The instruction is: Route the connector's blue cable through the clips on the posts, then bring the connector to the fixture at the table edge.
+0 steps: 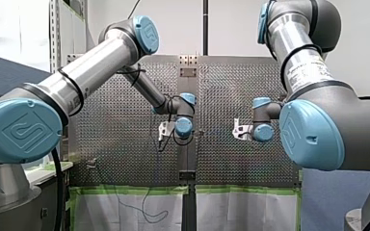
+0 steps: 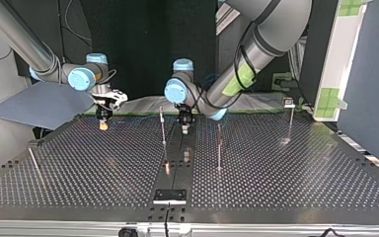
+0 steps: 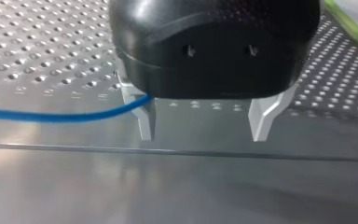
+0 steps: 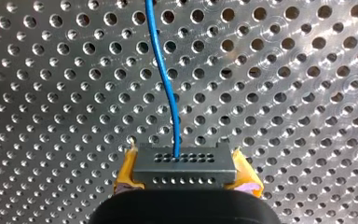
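My right gripper point(image 4: 185, 184) is shut on the grey connector point(image 4: 185, 164), its yellow pads point(image 4: 127, 175) pressing on both ends. The blue cable point(image 4: 163, 70) leaves the connector's face and runs ahead over the perforated plate. In the top view this gripper point(image 2: 103, 125) hangs over the table's far left. My left gripper point(image 3: 205, 126) stands open just above the plate with nothing between its metal fingers point(image 3: 147, 123). The blue cable point(image 3: 51, 115) comes in from the side and passes in front of one finger. In the top view it point(image 2: 184, 129) hangs at the far middle, between two posts.
Thin posts stand on the table point(image 2: 276, 187): one point(image 2: 163, 129) beside my left gripper, another point(image 2: 219, 148) on its other side, a third point(image 2: 291, 121) far right, and a leaning one point(image 2: 34, 165) at the left. A black fixture point(image 2: 169, 196) sits at the near edge.
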{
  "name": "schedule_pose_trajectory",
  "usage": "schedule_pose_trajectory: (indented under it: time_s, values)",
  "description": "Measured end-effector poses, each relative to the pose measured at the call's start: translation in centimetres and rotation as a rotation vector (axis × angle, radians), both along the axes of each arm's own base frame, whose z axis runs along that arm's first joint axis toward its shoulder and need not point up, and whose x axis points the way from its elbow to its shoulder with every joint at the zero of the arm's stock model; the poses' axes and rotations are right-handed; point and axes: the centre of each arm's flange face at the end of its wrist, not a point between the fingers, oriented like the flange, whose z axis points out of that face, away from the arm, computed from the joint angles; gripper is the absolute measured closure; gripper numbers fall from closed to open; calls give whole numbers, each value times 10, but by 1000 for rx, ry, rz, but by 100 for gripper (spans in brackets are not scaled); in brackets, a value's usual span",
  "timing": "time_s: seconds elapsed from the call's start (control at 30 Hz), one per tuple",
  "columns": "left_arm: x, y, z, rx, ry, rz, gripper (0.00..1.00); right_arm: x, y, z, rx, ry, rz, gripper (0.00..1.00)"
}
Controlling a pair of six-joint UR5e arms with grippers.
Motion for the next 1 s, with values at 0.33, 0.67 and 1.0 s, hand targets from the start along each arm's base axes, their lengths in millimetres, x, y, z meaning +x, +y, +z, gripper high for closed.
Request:
schedule_pose_trajectory:
  time_s: [0.33,0.67,1.0]
  values:
    - [-44,-20,18,33,43,-39,0,-2,0,-1,13,1,-1,100]
    - [-88,-38,12,41,60,-109,0,-2,2,-2,26,3,3,100]
    - [-106,-46,18,32,42,-91,0,-3,3,-3,38,5,3,100]
